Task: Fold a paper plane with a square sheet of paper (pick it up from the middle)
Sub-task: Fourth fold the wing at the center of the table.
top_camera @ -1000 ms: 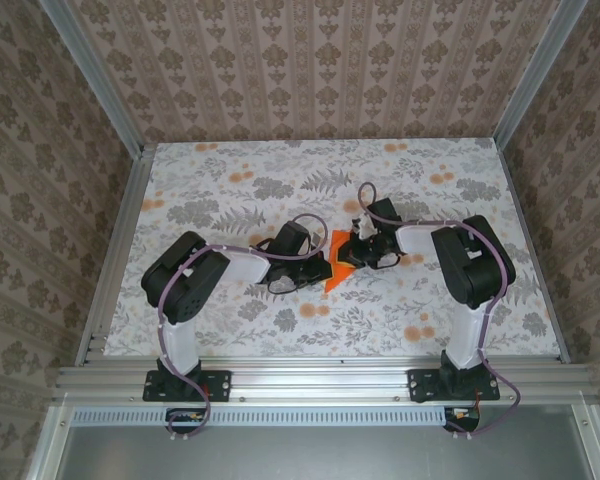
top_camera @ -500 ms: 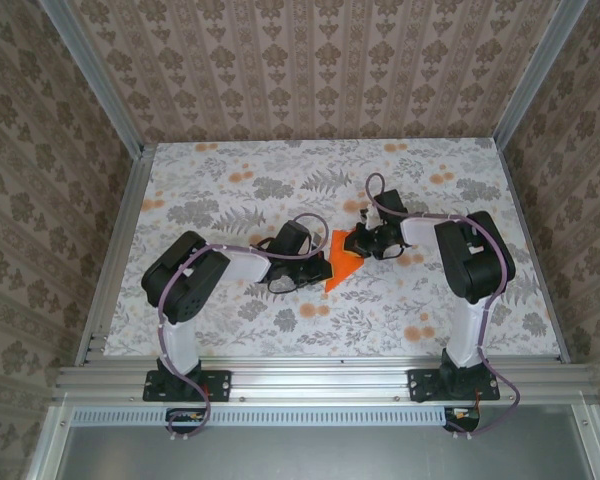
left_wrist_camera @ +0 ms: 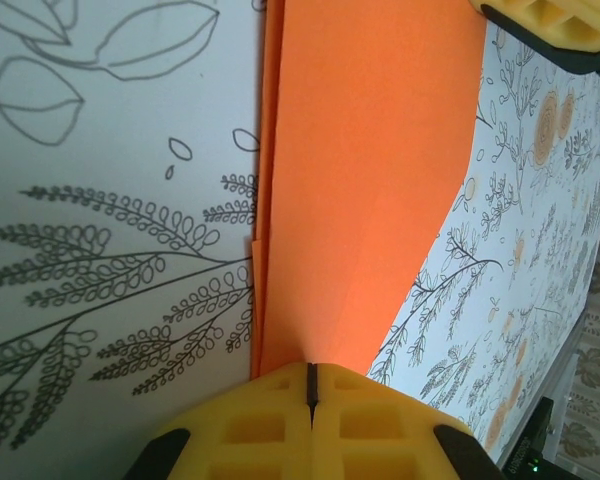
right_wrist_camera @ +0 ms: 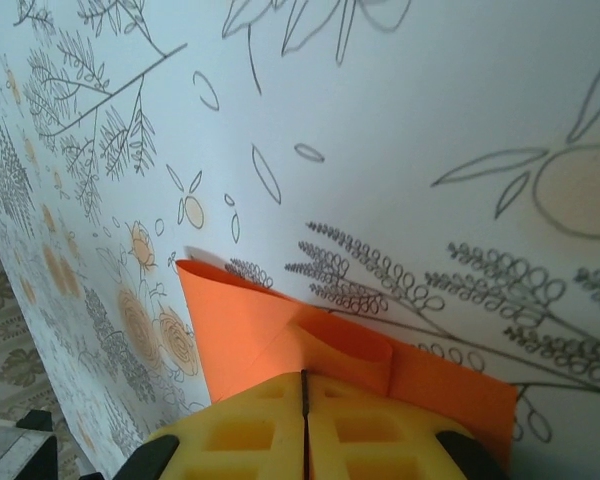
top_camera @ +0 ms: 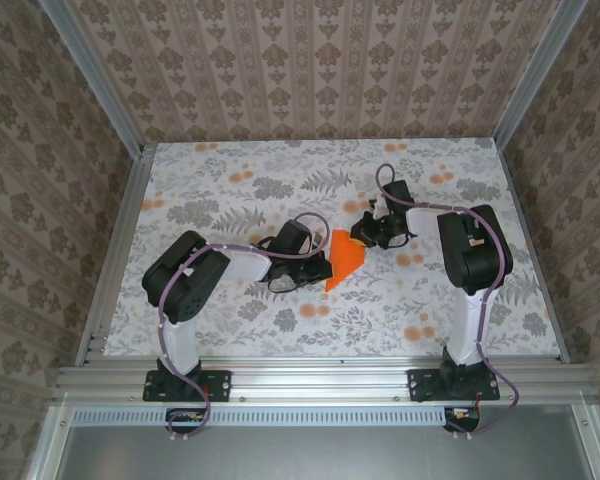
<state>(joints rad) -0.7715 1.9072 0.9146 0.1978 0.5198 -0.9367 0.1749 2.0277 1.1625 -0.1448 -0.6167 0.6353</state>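
Note:
The bright orange sheet of paper (top_camera: 346,256) is at the middle of the table, folded into layers, between my two grippers. My left gripper (top_camera: 323,272) is shut on its near-left end; in the left wrist view the paper (left_wrist_camera: 370,180) runs from the closed jaws (left_wrist_camera: 310,368) away toward the right gripper's yellow fingertip (left_wrist_camera: 550,20), its right edge lifted off the cloth. My right gripper (top_camera: 363,236) is shut on the far-right end. In the right wrist view a curled flap of the paper (right_wrist_camera: 240,320) sits just ahead of the closed jaws (right_wrist_camera: 303,378).
The table (top_camera: 230,190) has a floral cloth with grey leaves and pale orange blotches. Aluminium rails (top_camera: 320,375) frame it at the front and sides, and patterned walls close it in on three sides.
The right gripper has moved toward the far side and to the right, away from the left gripper, and the orange paper between them has spread wider. The left gripper has stayed put.

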